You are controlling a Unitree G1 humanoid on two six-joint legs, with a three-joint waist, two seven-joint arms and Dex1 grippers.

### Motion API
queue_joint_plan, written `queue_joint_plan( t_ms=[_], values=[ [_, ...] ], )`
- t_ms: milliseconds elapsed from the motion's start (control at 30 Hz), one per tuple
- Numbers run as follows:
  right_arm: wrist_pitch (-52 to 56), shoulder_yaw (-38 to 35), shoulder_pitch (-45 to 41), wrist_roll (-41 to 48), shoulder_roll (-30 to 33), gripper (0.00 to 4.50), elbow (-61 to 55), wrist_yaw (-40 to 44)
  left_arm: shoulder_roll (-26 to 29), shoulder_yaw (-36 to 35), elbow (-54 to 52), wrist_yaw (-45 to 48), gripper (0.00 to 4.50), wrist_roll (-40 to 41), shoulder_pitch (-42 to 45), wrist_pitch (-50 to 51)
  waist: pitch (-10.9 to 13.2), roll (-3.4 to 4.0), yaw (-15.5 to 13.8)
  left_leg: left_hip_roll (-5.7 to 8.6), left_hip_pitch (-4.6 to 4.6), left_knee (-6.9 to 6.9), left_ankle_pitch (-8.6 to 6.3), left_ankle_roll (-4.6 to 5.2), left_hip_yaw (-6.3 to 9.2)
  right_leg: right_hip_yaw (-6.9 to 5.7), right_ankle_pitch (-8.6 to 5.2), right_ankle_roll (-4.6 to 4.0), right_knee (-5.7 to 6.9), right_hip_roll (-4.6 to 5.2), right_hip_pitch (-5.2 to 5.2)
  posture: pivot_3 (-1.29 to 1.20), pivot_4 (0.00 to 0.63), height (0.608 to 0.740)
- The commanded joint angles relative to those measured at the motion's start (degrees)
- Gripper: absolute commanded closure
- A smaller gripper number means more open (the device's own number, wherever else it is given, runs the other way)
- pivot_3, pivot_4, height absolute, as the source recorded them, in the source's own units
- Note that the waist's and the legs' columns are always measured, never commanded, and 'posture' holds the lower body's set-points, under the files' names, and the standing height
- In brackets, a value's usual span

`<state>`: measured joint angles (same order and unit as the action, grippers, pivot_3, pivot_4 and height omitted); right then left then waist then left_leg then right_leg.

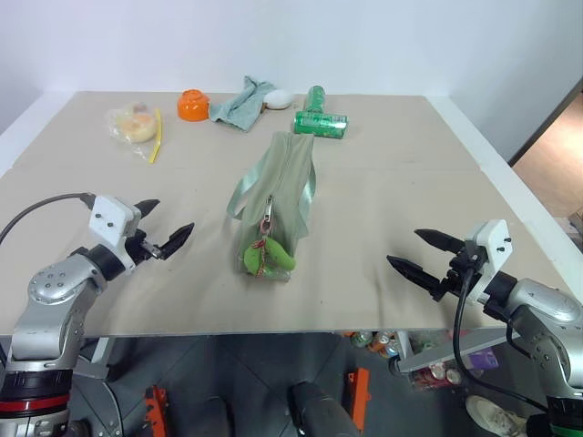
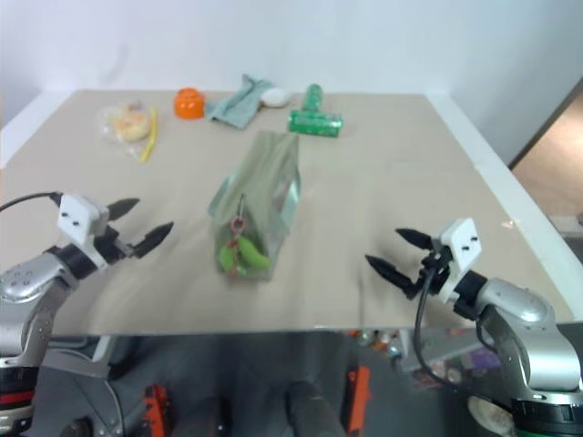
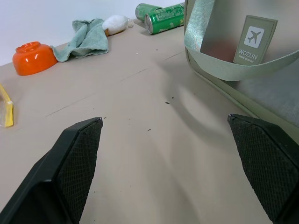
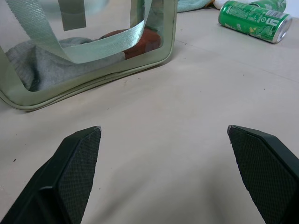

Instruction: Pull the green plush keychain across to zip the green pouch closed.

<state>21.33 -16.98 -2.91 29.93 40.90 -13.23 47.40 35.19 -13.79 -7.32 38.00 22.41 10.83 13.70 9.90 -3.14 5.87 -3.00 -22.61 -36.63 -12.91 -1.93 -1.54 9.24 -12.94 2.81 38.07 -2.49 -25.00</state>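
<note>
The keychain [image 1: 267,259] hung at the near end of the pouch [image 1: 282,187], dangling from the zipper pull on its reddish cord and resting against the pouch's clear end panel. The pouch stood upright near the middle of the desk [image 1: 410,209], its long side running away from the robot, the top zipper line along its ridge and a strap [image 1: 244,189] drooping down its left side (a small label with a plane mark showed on that side in the left wrist view). Through the clear side something grey and something reddish-brown lay inside.

The left gripper [image 1: 164,238] hovered over the desk to the left of the pouch, well apart from it, its two black fingers spread wide and holding nothing. The right gripper [image 1: 421,256] hovered near the desk's front edge to the right of the pouch, also apart from it, fingers likewise spread wide and empty. Both pointed inward toward the pouch.

At the far end of the desk lay a green can [image 1: 320,123] on its side, just beyond the pouch's far end, with a second can [image 1: 315,96] behind it. Left of these were a white lump [image 1: 279,98], a teal-grey cloth [image 1: 239,105], an orange bowl [image 1: 192,105], a yellow strip [image 1: 156,137] and a clear bag [image 1: 129,122] of food.
</note>
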Motion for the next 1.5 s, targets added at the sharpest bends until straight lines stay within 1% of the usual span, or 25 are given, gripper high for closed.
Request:
queue_joint_plan(
  t_ms=[33, 233, 700, 1000, 1067, 1167, 1200, 1300, 1400, 1500],
  values=[
    [-1.7, -2.4, -0.6, 0.0, 0.6, 0.00, 0.6, 0.3, 0.3, -0.3, -0.3, 0.8, 0.05, 0.0, 0.9, -1.2, 0.0, 0.00, 0.0, 0.00, 0.00, 0.00, 0.00, 0.00, 0.00, 0.00, 0.00, 0.00, 0.00, 0.00, 0.00, 0.00, 0.150, 0.740],
    [-3.3, -2.2, -0.4, -0.6, 0.7, 0.00, 2.3, 0.9, -0.2, -0.4, 0.3, 2.7, 0.05, 1.0, 0.7, -1.7, 0.0, 0.00, 0.0, 0.01, 0.00, -0.01, 0.00, 0.00, -0.01, 0.00, 0.00, 0.01, 0.00, 0.01, 0.00, 0.00, 0.150, 0.740],
    [-2.5, -1.8, -0.6, -0.1, 0.9, 0.00, 2.3, 1.7, 0.2, -1.9, 1.7, 5.6, 0.05, 2.0, 0.3, -2.5, 0.0, 0.00, 0.0, 0.01, 0.00, -0.01, 0.00, 0.00, 0.01, -0.03, 0.00, 0.01, 0.02, 0.01, 0.00, 0.00, 0.150, 0.740],
    [-3.1, -1.0, -3.1, -0.8, 1.6, 0.00, 3.3, 3.2, -0.1, -2.7, -2.6, 6.5, 0.05, 6.5, -0.2, -1.0, 0.0, 0.01, 0.0, 0.01, 0.00, -0.01, 0.00, 0.00, 0.00, -0.03, 0.02, 0.03, 0.02, 0.02, 0.00, 0.00, 0.150, 0.740],
    [-1.9, -0.2, -6.0, 0.1, 3.3, 0.00, 3.9, 5.7, 0.2, -2.6, -5.5, 7.8, 0.05, 8.4, -1.8, -0.4, 0.0, 0.02, 0.0, 0.01, 0.00, -0.02, 0.00, 0.00, -0.01, -0.02, 0.02, 0.03, 0.02, 0.02, 0.00, 0.00, 0.150, 0.740],
    [1.8, 1.4, -12.5, 2.6, 5.9, 0.00, 5.0, 9.5, 1.3, -2.1, -7.1, 9.9, 0.05, 9.2, -2.6, -0.7, 0.1, 0.12, 0.1, 0.01, 0.02, -0.02, 0.00, 0.00, -0.08, 0.02, 0.02, 0.03, 0.02, 0.04, -0.01, 0.00, 0.150, 0.740],
    [2.8, 3.3, -17.6, 2.8, 6.6, 0.00, 6.0, 11.2, 1.7, -2.2, -7.9, 10.8, 0.05, 9.7, -3.1, -0.4, 0.1, 0.11, 0.1, 0.01, 0.01, -0.02, 0.01, 0.02, -0.05, 0.01, 0.03, 0.02, 0.02, 0.04, -0.01, 0.00, 0.150, 0.740],
    [3.7, 8.0, -28.6, 1.7, 6.9, 0.00, 8.9, 14.6, 2.5, -2.2, -9.0, 12.0, 0.05, 10.4, -3.6, 0.3, 0.1, 0.19, 0.4, -0.02, 0.07, -0.03, 0.06, 0.10, -0.05, -0.02, 0.03, -0.23, 0.06, 0.00, -0.04, 0.00, 0.150, 0.740],
    [2.9, 10.9, -33.5, 0.5, 6.1, 0.00, 11.6, 17.3, 2.5, -2.1, -10.9, 11.9, 0.05, 11.9, -3.9, 1.9, 0.1, 0.14, 0.2, -0.05, 0.08, 0.00, 0.09, 0.15, 0.04, -0.11, 0.00, -0.28, 0.07, -0.05, -0.01, 0.00, 0.150, 0.740],
    [1.2, 13.4, -36.4, -0.5, 5.5, 0.00, 14.1, 20.6, 2.4, -2.0, -13.6, 11.3, 0.05, 13.5, -4.5, 4.1, 0.1, 0.12, -0.2, -0.03, -0.07, 0.00, 0.08, 0.13, 0.11, -0.20, -0.05, -0.11, 0.06, 0.01, -0.03, 0.00, 0.150, 0.740]
  ],
)
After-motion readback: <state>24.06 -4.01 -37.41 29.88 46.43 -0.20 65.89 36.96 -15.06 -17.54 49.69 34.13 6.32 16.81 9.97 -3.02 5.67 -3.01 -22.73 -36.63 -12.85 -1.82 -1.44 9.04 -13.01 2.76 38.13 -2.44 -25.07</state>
